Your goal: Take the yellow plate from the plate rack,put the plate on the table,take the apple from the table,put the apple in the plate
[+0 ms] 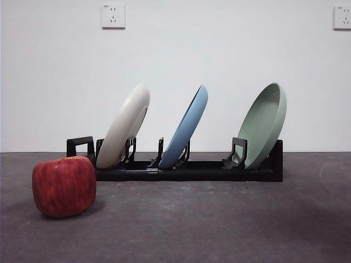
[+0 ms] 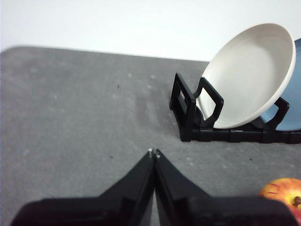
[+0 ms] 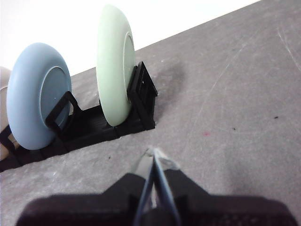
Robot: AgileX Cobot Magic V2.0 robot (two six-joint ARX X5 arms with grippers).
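The yellow plate (image 1: 125, 125), cream with a raised rim, leans in the left slot of the black plate rack (image 1: 186, 170). It also shows in the left wrist view (image 2: 249, 75), standing in the rack (image 2: 197, 113). The red apple (image 1: 64, 186) sits on the dark grey table (image 1: 219, 224) in front of the rack's left end, and its edge shows in the left wrist view (image 2: 284, 192). My left gripper (image 2: 154, 152) is shut and empty over bare table, apart from the rack. My right gripper (image 3: 154, 153) is shut and empty near the rack's other end (image 3: 113, 125).
A light blue plate (image 1: 186, 127) leans in the rack's middle slot and a sage green plate (image 1: 264, 124) at its right end; both show in the right wrist view (image 3: 40, 94) (image 3: 115, 61). A white wall with two sockets (image 1: 113, 16) stands behind.
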